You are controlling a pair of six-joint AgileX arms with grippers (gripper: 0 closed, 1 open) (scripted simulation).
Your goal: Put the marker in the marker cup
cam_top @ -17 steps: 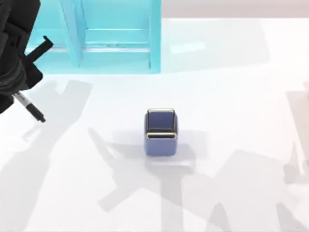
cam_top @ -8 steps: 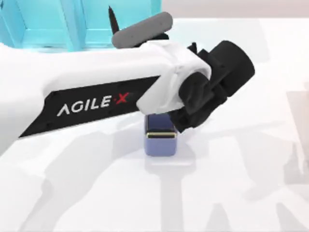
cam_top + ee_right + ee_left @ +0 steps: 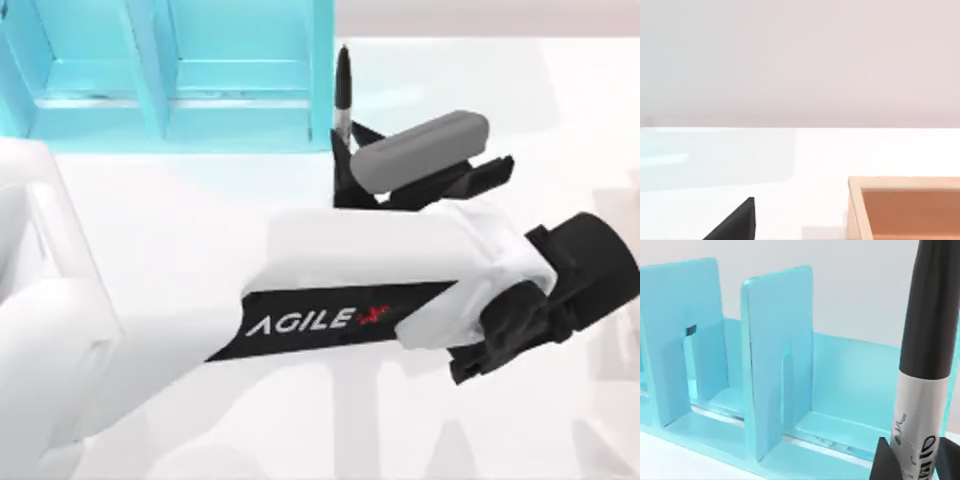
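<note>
Marker [image 3: 343, 90], slim with a smooth black cap and pale printed barrel, stands at upper centre of the top view, pinched by the left pincer [image 3: 345, 165] beside the glossy turquoise shelf unit [image 3: 240, 75] above the white tabletop [image 3: 500, 70]. Right pincer: empty.

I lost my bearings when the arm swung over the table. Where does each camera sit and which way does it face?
Top view: above the table, looking down; my left arm crosses it, its gripper holding the marker near the turquoise shelf.
Left wrist view: on the left wrist, facing the shelf; the marker rises between the dark jaws.
Right wrist view: on the right wrist, facing across the table to a wooden box; one dark fingertip shows.
Top and left wrist views share marker and shelf.
</note>
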